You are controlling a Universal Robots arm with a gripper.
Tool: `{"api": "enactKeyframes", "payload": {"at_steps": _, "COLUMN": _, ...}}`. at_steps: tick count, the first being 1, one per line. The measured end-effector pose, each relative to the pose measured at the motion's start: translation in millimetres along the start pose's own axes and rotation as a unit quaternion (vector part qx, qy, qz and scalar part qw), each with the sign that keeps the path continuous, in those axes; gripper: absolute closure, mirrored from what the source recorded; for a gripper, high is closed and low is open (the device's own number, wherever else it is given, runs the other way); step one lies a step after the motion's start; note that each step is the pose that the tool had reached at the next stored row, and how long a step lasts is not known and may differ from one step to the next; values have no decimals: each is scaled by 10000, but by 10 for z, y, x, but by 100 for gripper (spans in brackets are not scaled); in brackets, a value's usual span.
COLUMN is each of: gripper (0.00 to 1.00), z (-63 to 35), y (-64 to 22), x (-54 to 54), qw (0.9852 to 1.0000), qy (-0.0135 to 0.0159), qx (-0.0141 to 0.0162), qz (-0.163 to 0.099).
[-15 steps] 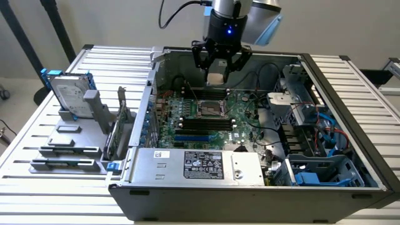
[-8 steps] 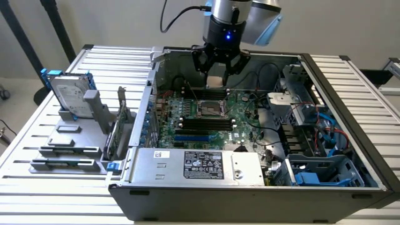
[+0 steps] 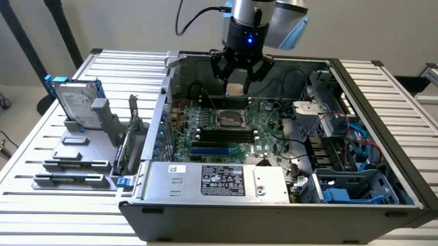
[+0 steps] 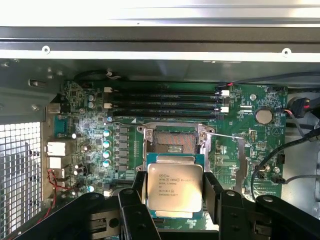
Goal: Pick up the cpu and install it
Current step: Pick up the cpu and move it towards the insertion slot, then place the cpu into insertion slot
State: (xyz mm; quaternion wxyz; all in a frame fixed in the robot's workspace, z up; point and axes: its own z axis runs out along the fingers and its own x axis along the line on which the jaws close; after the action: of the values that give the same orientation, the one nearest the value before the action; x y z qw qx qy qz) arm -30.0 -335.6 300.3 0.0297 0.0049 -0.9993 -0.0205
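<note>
Gripper (image 3: pixel 237 84) points straight down, jaws seemingly clamped.

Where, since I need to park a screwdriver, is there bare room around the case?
Bare table slats lie at the exterior view's right of the case, and in front of the grey rack at that view's left. Crowded: the rack itself, and inside the case, where the claw grips the cpu above the socket.

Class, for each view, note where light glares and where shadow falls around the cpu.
Wrist view: the cpu lid catches soft glare, and the case rim is washed bright; exterior view: the tool holding it looks dark, with a blue light glowing above it.
</note>
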Motion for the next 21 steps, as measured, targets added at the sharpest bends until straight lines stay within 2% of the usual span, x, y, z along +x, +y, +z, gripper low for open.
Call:
{"api": "enactKeyframes", "payload": {"at_steps": 14, "gripper": 45, "z": 1, "y": 0, "x": 4, "qw": 10000, "qy": -1, "qx": -2, "qz": 24}}
{"api": "enactKeyframes", "payload": {"at_steps": 17, "gripper": 45, "z": 9, "y": -1, "x": 6, "qw": 9997, "qy": -10, "qx": -15, "qz": 244}}
{"api": "enactKeyframes", "payload": {"at_steps": 21, "gripper": 45, "z": 29, "y": -1, "x": 5, "qw": 9982, "qy": -23, "qx": -36, "qz": 601}}
